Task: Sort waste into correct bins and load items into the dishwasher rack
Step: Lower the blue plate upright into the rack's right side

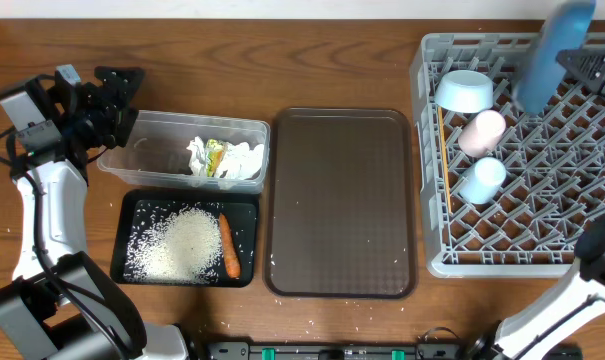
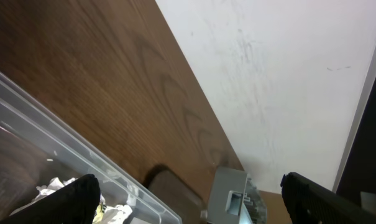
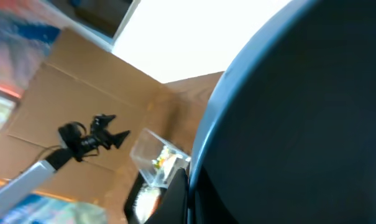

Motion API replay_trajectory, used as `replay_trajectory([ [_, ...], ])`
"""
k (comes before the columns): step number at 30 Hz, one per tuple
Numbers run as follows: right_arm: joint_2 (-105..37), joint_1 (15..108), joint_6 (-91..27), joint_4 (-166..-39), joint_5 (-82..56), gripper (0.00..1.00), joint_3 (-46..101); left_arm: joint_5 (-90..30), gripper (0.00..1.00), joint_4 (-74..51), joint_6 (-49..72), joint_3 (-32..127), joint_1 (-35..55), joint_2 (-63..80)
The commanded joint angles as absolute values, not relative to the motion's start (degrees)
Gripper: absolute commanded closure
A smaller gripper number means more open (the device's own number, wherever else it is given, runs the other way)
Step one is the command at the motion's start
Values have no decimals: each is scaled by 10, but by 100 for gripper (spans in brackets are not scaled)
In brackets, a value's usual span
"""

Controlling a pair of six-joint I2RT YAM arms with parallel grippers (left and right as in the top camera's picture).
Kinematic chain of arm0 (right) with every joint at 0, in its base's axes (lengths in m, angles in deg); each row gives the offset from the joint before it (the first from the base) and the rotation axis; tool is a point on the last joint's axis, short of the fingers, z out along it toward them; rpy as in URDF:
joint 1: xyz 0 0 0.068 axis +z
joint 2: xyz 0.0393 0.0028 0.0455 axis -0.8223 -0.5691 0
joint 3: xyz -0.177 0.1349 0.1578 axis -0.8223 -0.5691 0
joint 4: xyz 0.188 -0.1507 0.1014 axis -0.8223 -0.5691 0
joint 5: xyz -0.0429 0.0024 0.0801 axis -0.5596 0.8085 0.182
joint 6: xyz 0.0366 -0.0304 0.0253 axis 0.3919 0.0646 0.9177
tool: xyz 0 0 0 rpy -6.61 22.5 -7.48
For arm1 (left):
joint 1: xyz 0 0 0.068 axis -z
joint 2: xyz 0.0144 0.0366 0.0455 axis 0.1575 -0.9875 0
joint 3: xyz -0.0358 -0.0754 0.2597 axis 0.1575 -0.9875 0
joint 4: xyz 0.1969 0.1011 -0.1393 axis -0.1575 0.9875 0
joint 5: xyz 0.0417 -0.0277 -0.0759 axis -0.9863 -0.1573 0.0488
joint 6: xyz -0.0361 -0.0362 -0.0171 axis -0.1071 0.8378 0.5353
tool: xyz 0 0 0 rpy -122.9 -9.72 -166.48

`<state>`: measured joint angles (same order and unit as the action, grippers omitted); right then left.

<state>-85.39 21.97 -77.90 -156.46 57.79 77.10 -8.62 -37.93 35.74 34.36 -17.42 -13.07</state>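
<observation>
My right gripper (image 1: 574, 62) is shut on the round blue plate (image 1: 552, 50), held on edge above the far side of the grey dishwasher rack (image 1: 432, 150). In the right wrist view the plate (image 3: 299, 112) fills the right half of the frame, its rim between two black fingers (image 3: 175, 199). In the rack lie the light blue bowl (image 1: 464, 90), pink cup (image 1: 482, 132), light blue cup (image 1: 480, 180) and chopsticks (image 1: 444, 160). My left gripper (image 1: 117, 95) hangs open and empty at the clear tub's (image 1: 152, 150) left end. The tub holds tissues (image 1: 237, 160) and the wrapper (image 1: 216, 157). Rice (image 1: 182, 245) and the carrot (image 1: 227, 245) lie in the black tray (image 1: 132, 205).
The brown serving tray (image 1: 342, 200) lies between the bins and the rack. A few rice grains are scattered on the table near the front edge. The left wrist view shows the tub's wall (image 2: 51, 143), a tissue (image 2: 54, 185) and the rack's corner (image 2: 231, 193).
</observation>
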Motion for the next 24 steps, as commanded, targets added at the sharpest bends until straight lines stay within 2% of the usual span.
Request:
replay_trajectory([
  [1, -874, 216, -849, -1581, 645, 99, 770, -81, 5, -379, 362, 343, -176, -118],
  [9, -890, 210, -859, -1594, 606, 99, 770, -81, 5, -379, 362, 343, -176, -118],
  [24, -890, 137, -857, -1663, 574, 99, 770, -81, 5, -379, 362, 343, -176, -118],
])
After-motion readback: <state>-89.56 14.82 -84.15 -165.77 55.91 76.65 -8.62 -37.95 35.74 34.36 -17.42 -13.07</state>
